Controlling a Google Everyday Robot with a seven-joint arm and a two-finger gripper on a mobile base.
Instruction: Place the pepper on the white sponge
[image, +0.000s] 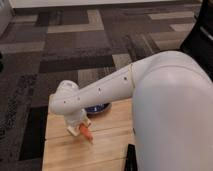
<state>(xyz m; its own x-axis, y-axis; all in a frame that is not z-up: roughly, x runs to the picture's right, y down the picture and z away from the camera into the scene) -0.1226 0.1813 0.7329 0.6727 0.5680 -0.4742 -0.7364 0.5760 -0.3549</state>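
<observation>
Camera view recorded from above and behind the arm. Noted first the white arm (150, 95), filling the right and lower part of the frame and reaching left and downward across a wooden table (107, 142). Beyond the table, patterned carpet (75, 45) in grey and brown blocks. Found a blue bowl (97, 107) at the far edge of the table, mostly hidden under the forearm. Observed a flat black object (130, 157) at the near edge, cut off by the frame and well apart from the work. Located the gripper (80, 125) below the wrist housing at the left end of the arm, well above the table top. Noted its jaws closed around the pepper. Saw the pepper (86, 132) just below and right of the gripper, tilted, tip pointing toward the near right; it was still gripped. Noted pale material directly under the gripper, touching the pepper's upper end; judged this to be the gripper's own pale parts. Judged the vertical wrist posture consistent with setting the pepper down onto the sponge. Assessed placement as near completion but unconfirmed. Flagged risk of the pepper rolling off the sponge.
</observation>
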